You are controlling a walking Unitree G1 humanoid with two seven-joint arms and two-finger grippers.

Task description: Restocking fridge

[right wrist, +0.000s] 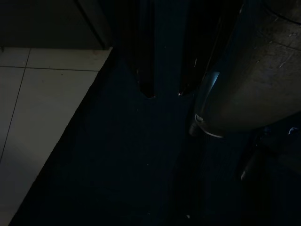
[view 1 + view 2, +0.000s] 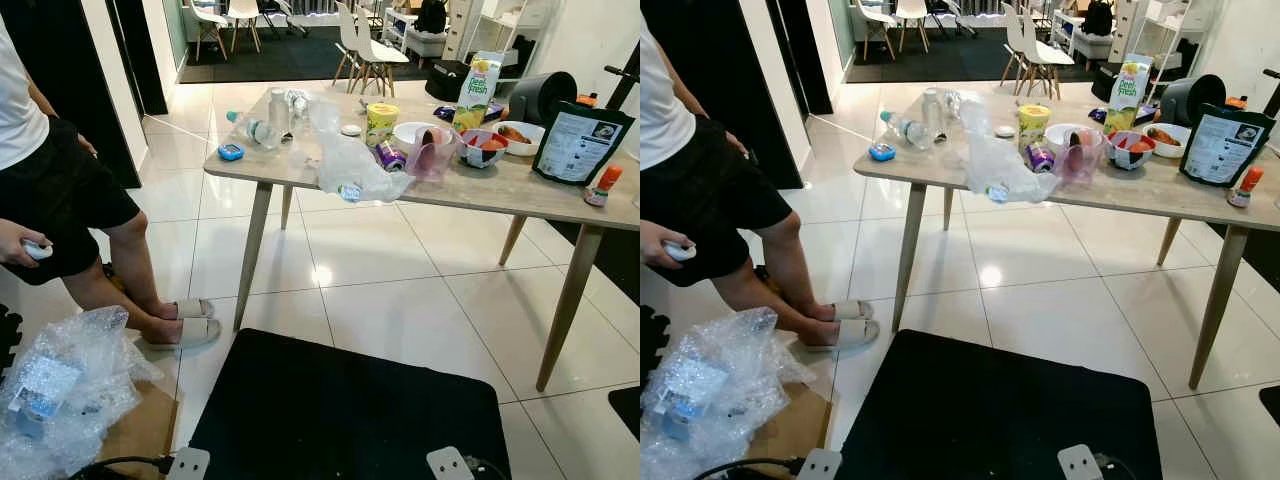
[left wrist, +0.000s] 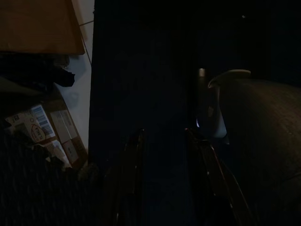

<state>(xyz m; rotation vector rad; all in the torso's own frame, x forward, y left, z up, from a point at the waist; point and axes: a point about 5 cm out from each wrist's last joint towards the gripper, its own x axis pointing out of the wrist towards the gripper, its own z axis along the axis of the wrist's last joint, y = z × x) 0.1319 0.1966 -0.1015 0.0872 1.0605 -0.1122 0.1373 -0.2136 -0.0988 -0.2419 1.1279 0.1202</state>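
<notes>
A light wooden table (image 2: 500, 187) stands ahead with groceries on it: a juice carton (image 2: 477, 90), a yellow tub (image 2: 381, 122), a purple can (image 2: 389, 156) on its side, a water bottle (image 2: 255, 130) lying down, a pink pitcher (image 2: 432, 152), bowls of food (image 2: 482, 147) and a black pouch (image 2: 578, 143). A crumpled clear plastic bag (image 2: 350, 165) hangs over the near edge. My left gripper (image 3: 163, 134) hangs open over the dark mat in the dim left wrist view. The right gripper (image 1: 164, 94) also hangs open, holding nothing.
A person (image 2: 60, 190) in black shorts and slippers stands at the left, holding a small white object. Bubble wrap (image 2: 60, 390) lies on cardboard at the lower left. A black mat (image 2: 340, 410) covers the tiled floor at my feet. White chairs (image 2: 365, 45) stand beyond the table.
</notes>
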